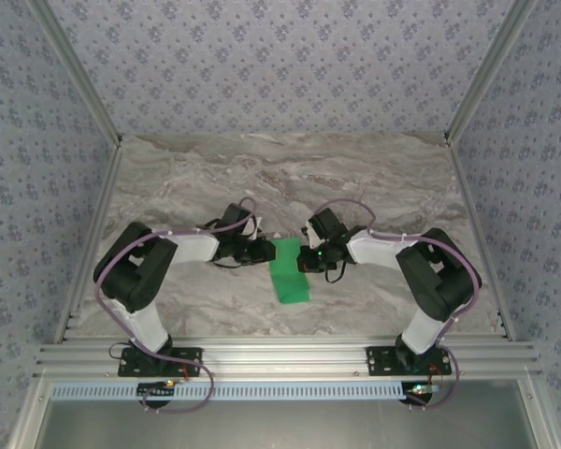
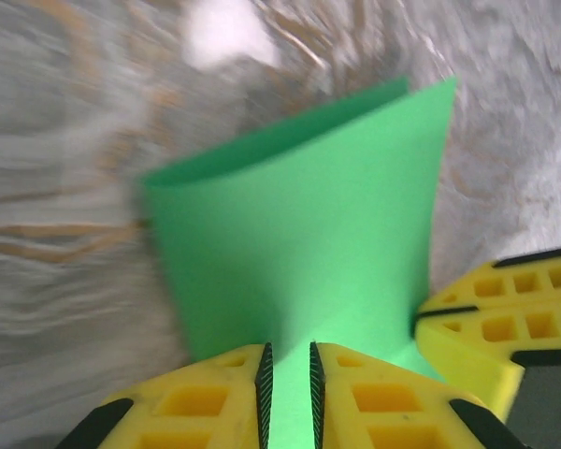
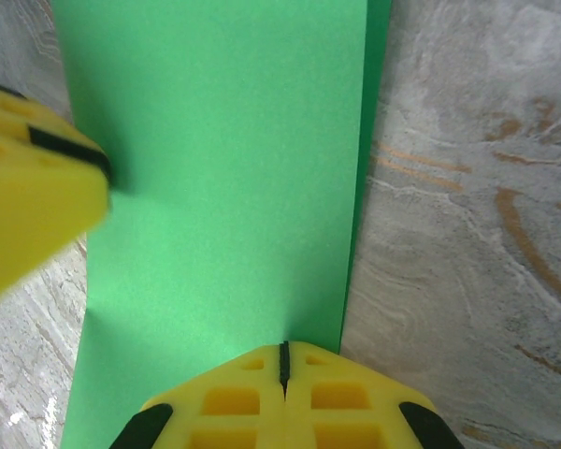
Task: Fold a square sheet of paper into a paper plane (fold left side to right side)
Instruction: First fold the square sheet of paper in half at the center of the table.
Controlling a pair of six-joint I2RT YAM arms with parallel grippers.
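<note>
Two claws meet over the near half of the table, one on either side of the paper, which lies between the arms as a narrow green strip.

On my left wrist feed, the left claw is closed to a thin slit with the paper's flat face showing beneath it, so I read that as the claw being over the paper, not pinching it. The sheet there is doubled over, and its top layer is lifted and bowed above the lower one.

The right claw is fully closed with nothing between its fingers. Its tip sits over the paper just inside the right edge, where a lower layer peeks out. I cannot tell whether it presses down. The two claws are near each other but apart.
</note>
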